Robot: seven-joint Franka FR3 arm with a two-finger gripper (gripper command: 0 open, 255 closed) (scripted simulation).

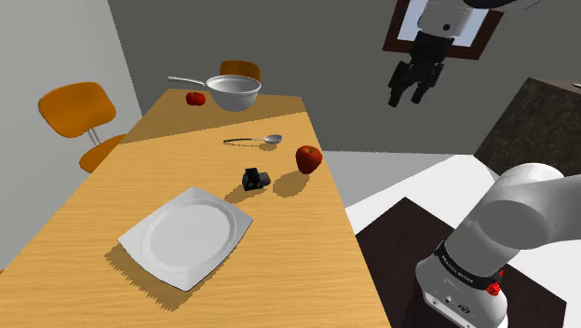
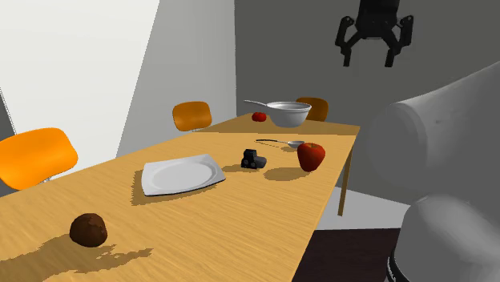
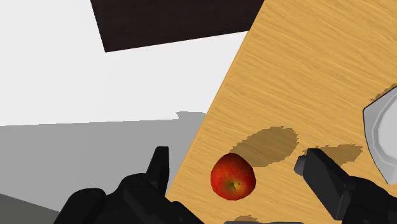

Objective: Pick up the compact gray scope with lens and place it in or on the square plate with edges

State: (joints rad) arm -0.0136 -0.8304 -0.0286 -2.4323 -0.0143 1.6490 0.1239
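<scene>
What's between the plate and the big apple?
The dark scope sits between the plate and the big apple, seen in the shoulder and second exterior views.

In the shoulder view we find the plate point(image 1: 186, 238) on the table point(image 1: 84, 214) at lower left, the scope point(image 1: 254, 178) just up and right of it, the apple point(image 1: 309, 158) right of the scope. Behind them lies the spoon point(image 1: 253, 141), then the pan point(image 1: 233, 91), 1 small fruit point(image 1: 195, 98) at its left. The gripper point(image 1: 410, 97) hangs at upper right.
</scene>
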